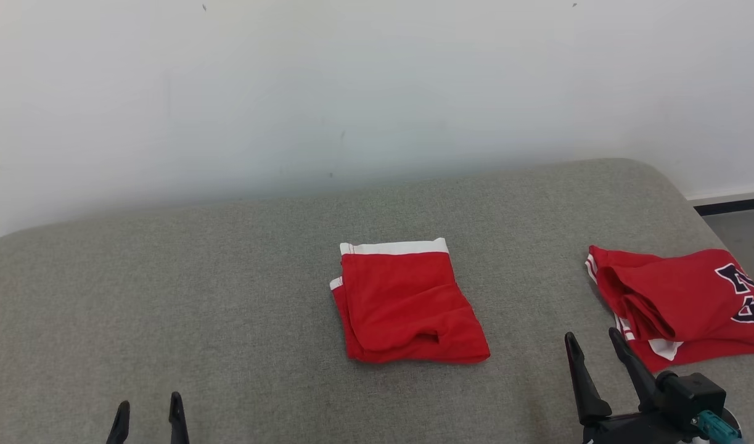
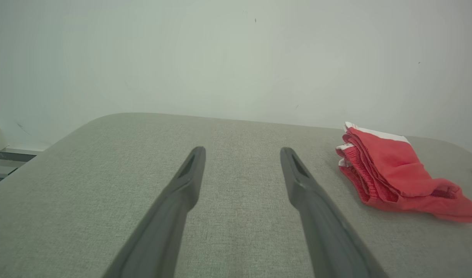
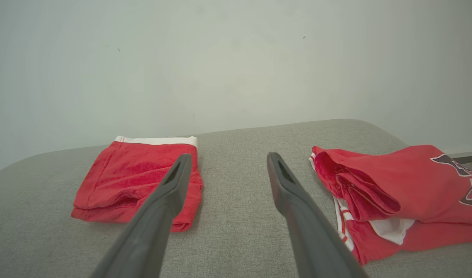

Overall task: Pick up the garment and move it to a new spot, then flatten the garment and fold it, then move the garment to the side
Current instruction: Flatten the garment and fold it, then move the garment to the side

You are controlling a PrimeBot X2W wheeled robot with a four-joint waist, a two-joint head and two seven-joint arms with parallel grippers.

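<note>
Grey cushion (image 1: 229,296): folded garment (image 1: 407,302) beyond fingers (image 1: 583,382)

We see the counter (image 1: 167,296) covered in coarse woven grey cloth, matt all over. The folded garment (image 1: 407,302) is soft red knit cloth with a smoother white band. The second red garment (image 1: 685,296) is similar cloth with a dark print. The left pincer (image 1: 150,401) and right pincer (image 1: 592,336) look like dark matt plastic. The wall (image 1: 352,92) is smooth and matt.
</note>
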